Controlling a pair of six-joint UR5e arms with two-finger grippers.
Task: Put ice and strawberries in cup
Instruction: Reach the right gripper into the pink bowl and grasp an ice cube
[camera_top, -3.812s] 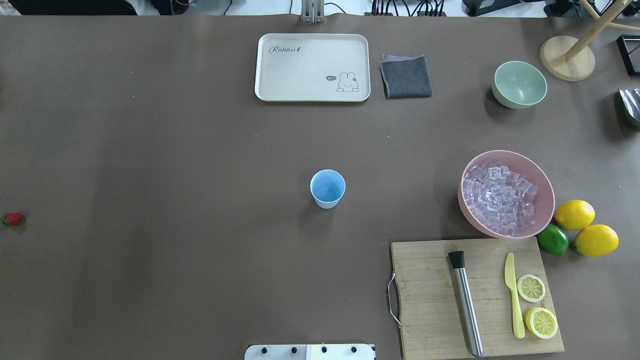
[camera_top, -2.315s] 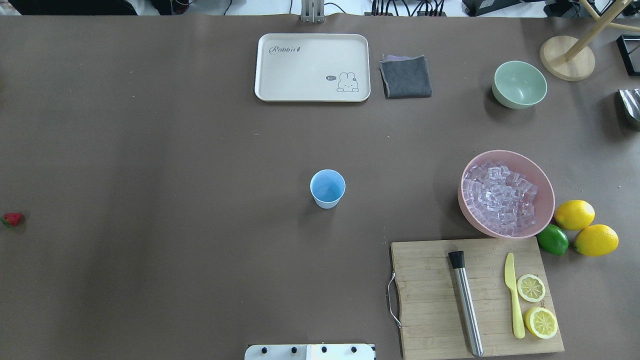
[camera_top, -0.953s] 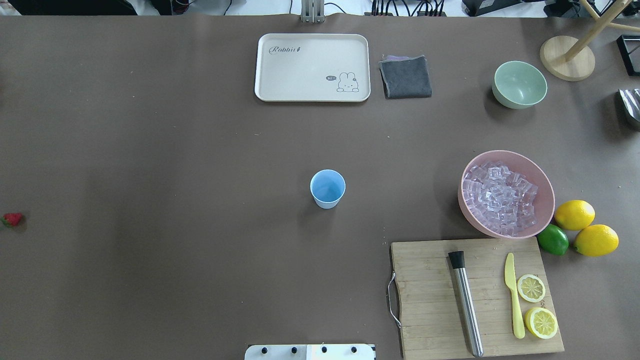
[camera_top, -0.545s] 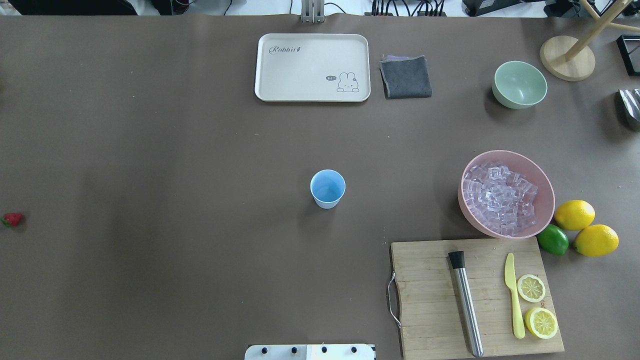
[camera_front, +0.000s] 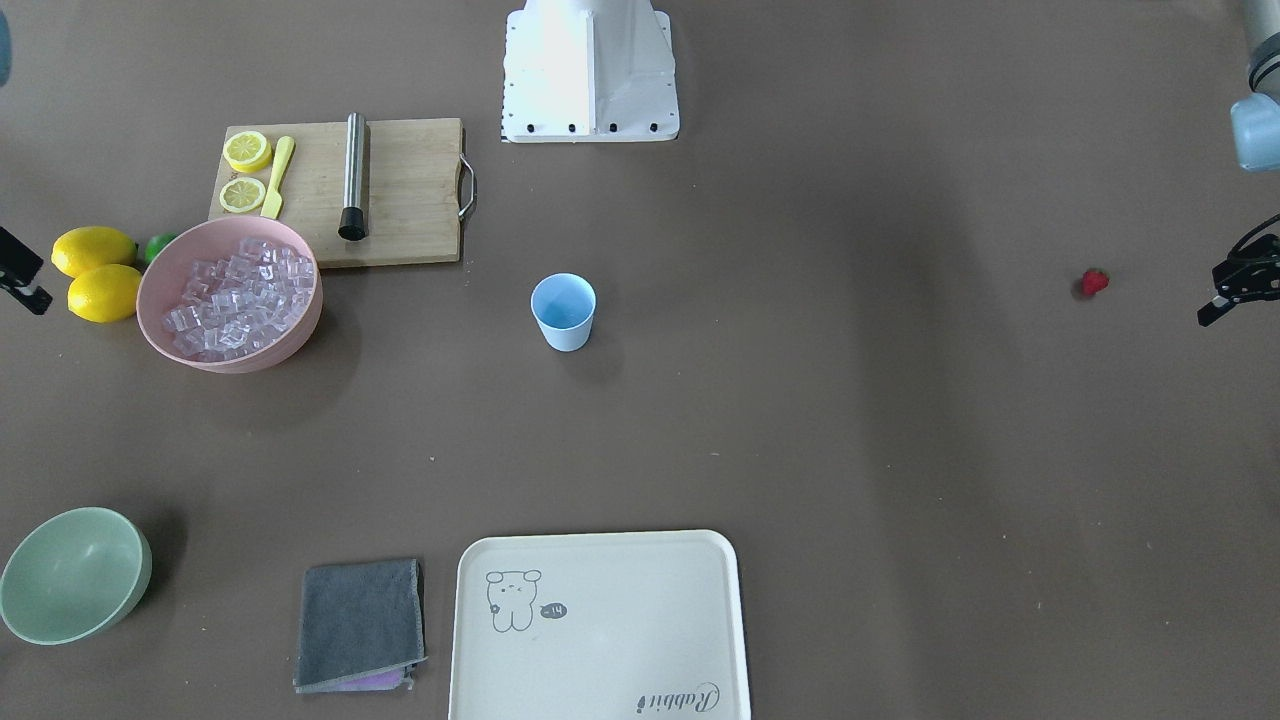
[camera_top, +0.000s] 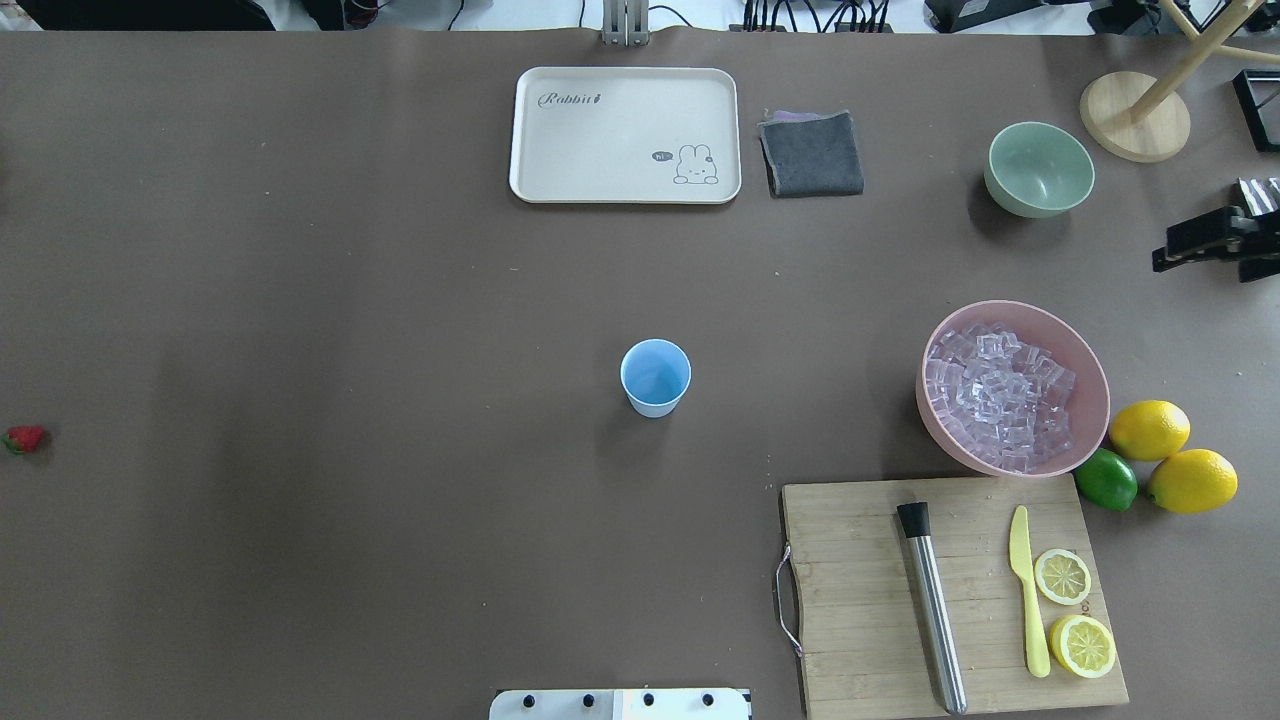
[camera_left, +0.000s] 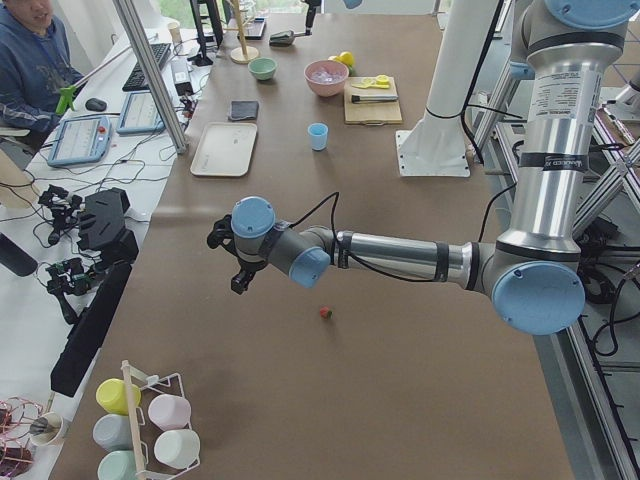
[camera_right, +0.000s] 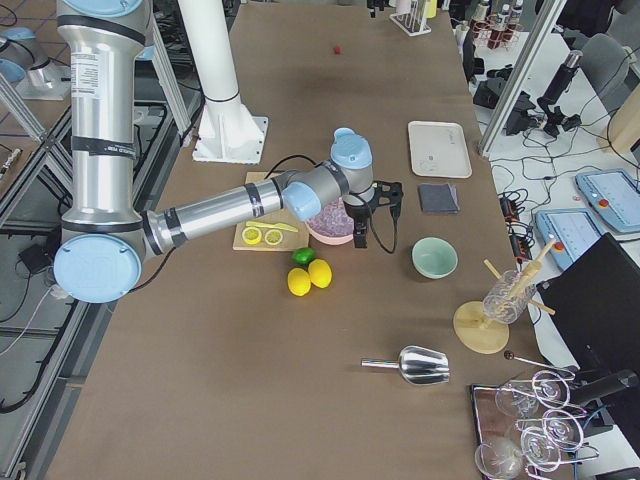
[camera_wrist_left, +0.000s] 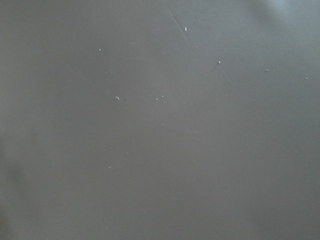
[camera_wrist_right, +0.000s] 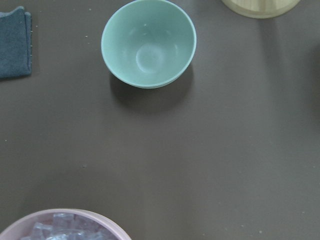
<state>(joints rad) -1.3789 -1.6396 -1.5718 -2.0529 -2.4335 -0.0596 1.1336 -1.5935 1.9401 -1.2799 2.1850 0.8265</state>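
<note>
Both hands are empty with their fingers apart: our left hand hangs over the brown counter near the tiny bright red strawberry, and our right hand hovers between the pale green bowl and the larger pink bowl that holds the small clear glossy ice cubes. We judge the task barely begun. The small light blue plastic cup stands upright mid-counter, well apart from both ingredients, and looks empty. The strawberry lies alone on the bare counter near the end on our left, and all the ice sits heaped in the pink bowl. The step in hand reads as the approach, one hand to each ingredient. Our left wrist view shows only bare counter, so that hand first needs to shift until the berry lies between its fingers, then drop low and close gently on so small and round a piece. Our right wrist view catches only the pink bowl's rim at its bottom edge, so that hand needs to move over the heap, pinch a single slippery cube squarely, and carry it to the cup's mouth.
</note>
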